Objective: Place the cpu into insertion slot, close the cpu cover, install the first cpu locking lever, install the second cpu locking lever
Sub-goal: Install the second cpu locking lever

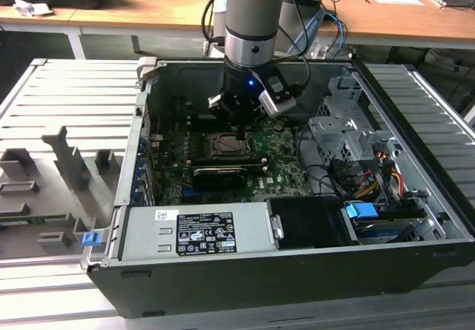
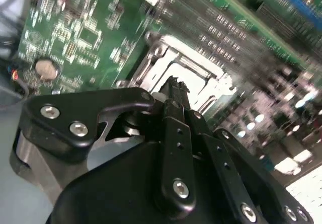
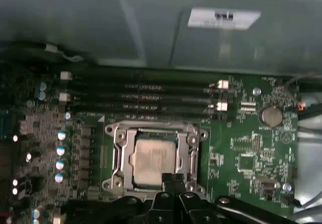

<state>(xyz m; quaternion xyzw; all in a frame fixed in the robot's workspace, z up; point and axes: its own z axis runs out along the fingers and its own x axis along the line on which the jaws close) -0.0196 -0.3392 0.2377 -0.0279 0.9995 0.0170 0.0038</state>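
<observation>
Your gripper (image 3: 173, 179) has its fingers pressed together at the edge of the cpu cover (image 3: 191, 142), which lies closed over the cpu (image 3: 151, 158).

Silvery cpu (image 3: 151, 158) lies flat in the insertion slot (image 3: 116, 148); cpu cover (image 3: 193, 151) closed around it.

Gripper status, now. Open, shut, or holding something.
Gripper: fingers shut together, nothing held between them; tips poised at the edge of the cpu cover, with the cpu seated in the insertion slot.
</observation>
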